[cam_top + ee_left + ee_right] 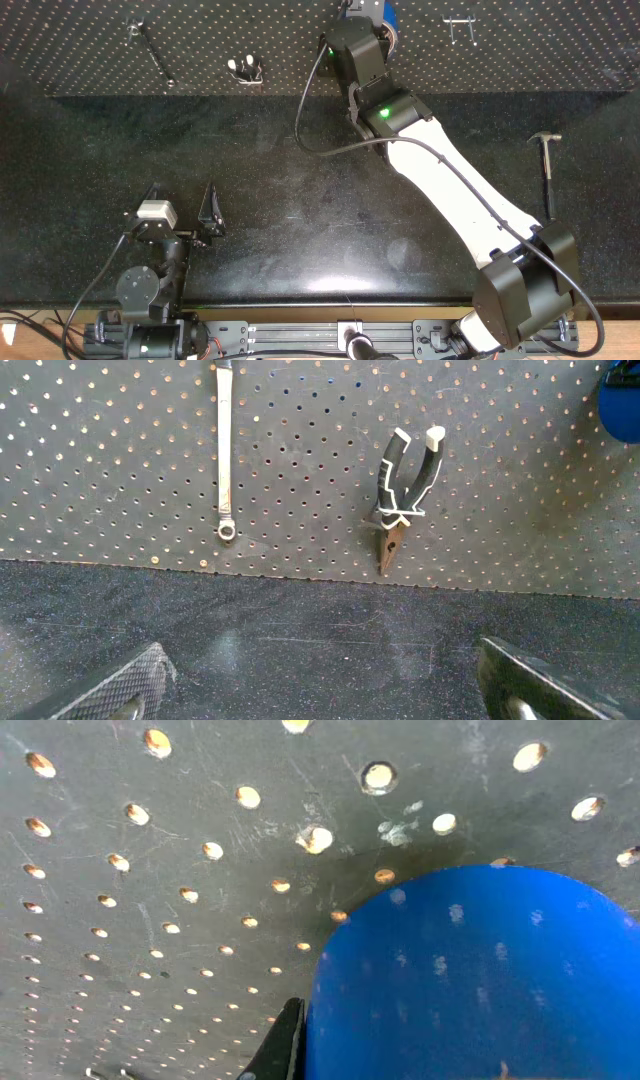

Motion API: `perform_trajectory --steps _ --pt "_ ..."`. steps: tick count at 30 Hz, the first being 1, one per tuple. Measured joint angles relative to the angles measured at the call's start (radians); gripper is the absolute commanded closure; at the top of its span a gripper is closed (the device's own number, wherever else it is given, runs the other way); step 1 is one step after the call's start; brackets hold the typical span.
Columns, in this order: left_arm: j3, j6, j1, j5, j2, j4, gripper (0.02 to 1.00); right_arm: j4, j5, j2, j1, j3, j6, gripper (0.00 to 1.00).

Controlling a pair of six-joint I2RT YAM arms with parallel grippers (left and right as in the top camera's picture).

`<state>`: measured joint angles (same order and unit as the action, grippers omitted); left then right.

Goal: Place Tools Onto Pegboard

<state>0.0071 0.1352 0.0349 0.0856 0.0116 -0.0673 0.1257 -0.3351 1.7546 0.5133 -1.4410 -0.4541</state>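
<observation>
My right gripper [362, 18] is up against the pegboard [250, 40] near its middle, shut on a round blue object [387, 12]. In the right wrist view the blue object [470, 980] sits close to the perforated board [150, 870], with one dark finger [285, 1040] beside it. A wrench [225, 450] and black-handled pliers [405, 495] hang on the board. A hammer [547, 165] lies on the table at the right. My left gripper [210, 212] rests low at the left, open and holding nothing.
A pair of bare metal hooks [460, 30] sticks out of the pegboard at the right. The dark tabletop [300, 200] stretches between the arms. The blue object [620, 400] peeks in at the corner of the left wrist view.
</observation>
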Motion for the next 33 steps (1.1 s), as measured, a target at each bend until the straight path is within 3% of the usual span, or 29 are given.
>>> perform_trajectory --steps 8,10,11,33 --pt "0.0 0.0 0.0 0.0 0.0 0.0 0.023 0.0 0.0 0.001 0.0 0.0 0.0 0.923" --pt "0.0 0.0 0.0 0.0 0.0 0.0 0.023 0.0 0.0 0.001 0.0 0.0 0.0 0.678" --pt "0.0 0.0 0.0 0.0 0.0 0.0 0.023 -0.001 0.002 0.001 0.0 0.0 0.006 0.654" --pt "0.0 0.0 0.0 0.0 0.0 0.0 0.023 0.053 0.012 0.004 0.002 -0.011 0.011 0.654"
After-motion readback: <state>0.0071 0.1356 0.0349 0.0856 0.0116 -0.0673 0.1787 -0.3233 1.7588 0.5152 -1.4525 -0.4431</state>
